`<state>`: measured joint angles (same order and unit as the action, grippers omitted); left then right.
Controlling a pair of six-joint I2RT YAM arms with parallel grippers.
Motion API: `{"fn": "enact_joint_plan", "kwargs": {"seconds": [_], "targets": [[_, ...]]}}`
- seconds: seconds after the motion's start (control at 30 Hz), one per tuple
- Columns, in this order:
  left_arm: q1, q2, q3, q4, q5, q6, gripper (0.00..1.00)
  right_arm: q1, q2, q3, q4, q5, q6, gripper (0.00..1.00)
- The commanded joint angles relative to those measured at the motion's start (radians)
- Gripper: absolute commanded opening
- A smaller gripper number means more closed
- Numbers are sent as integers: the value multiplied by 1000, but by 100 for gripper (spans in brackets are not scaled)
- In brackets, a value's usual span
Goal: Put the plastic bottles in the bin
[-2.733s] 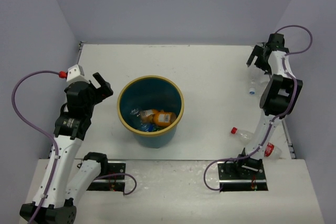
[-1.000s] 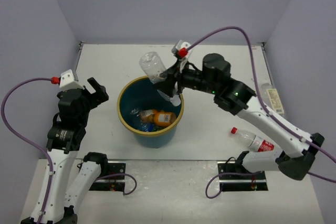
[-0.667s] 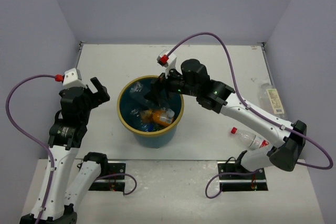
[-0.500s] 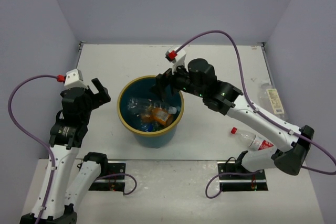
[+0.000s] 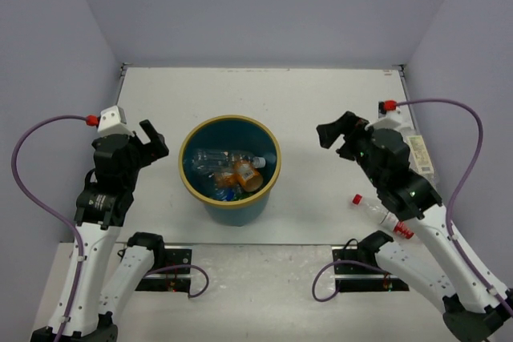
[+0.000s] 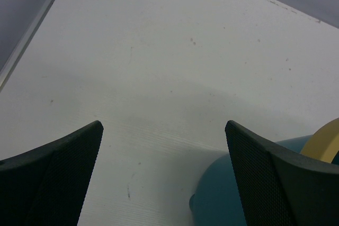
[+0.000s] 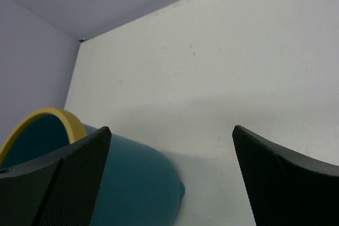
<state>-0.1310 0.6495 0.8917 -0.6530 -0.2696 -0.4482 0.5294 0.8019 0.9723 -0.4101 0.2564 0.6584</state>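
Status - task partly done.

In the bin point(image 5: 230, 118), centre of the table point(image 5: 313, 94):
- one clear bottle point(image 5: 215, 158) lying on its side on top of the heap
- one orange-labelled bottle point(image 5: 246, 174) beside it
- green and blue scraps of further bottles underneath; how many lie below cannot be counted from the overhead view. So at least three inside, likely more.

Out on the table, right side:
- one red-capped bottle point(image 5: 375, 207), lying on its side near the front right, partly hidden by the right arm
- one bottle with a white-green label point(image 5: 418, 154) along the right edge, half behind the same arm

Count of things: one bin; two bottles visible outside it; two arms.

Pincers:
- left pincer point(image 5: 154, 139) hangs to the left of the bin, jaws spread wide, nothing between them. Its wrist view shows only bare table and a bit of the bin's wall.
- right pincer point(image 5: 337, 127) sits to the right of the bin, apart from it, jaws likewise fully spread and holding nothing.

Remaining, by my reading - the two right-side bottles. Both lie in the right arm's half, well apart from the bin.
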Motion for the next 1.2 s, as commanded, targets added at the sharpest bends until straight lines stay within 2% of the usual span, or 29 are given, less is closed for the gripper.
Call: {"fn": "enact_joint_plan", "kwargs": {"seconds": [0.0, 0.07, 0.1, 0.2, 0.37, 0.53, 0.67, 0.8, 0.97, 1.07, 1.17], "targets": [[5, -3, -6, 25, 12, 32, 100, -40, -117, -139, -183, 52, 296, 99], [5, 0, -10, 24, 12, 33, 100, -48, -148, -172, -234, 47, 367, 99], [5, 1, -14, 23, 13, 34, 100, -49, -177, -201, -290, 55, 476, 99], [5, 3, -17, 22, 13, 36, 100, -51, -235, -258, -304, 50, 513, 99], [5, 2, -14, 23, 27, 40, 100, -130, -197, -319, -415, 13, 605, 99], [5, 11, -16, 16, 18, 37, 100, -251, -152, -399, -410, 21, 722, 99], [5, 20, -18, 15, 20, 34, 100, -279, -218, -466, -414, 26, 795, 99], [4, 39, -14, 13, 24, 37, 100, -323, -230, -502, -415, -21, 775, 99], [4, 56, -22, 13, 20, 39, 100, -368, -108, -491, -414, -72, 720, 99], [4, 65, -23, 10, 12, 37, 100, -373, -88, -515, -414, -133, 823, 99], [4, 75, -27, 9, 7, 29, 100, -373, -143, -554, -413, -64, 941, 99]]}}
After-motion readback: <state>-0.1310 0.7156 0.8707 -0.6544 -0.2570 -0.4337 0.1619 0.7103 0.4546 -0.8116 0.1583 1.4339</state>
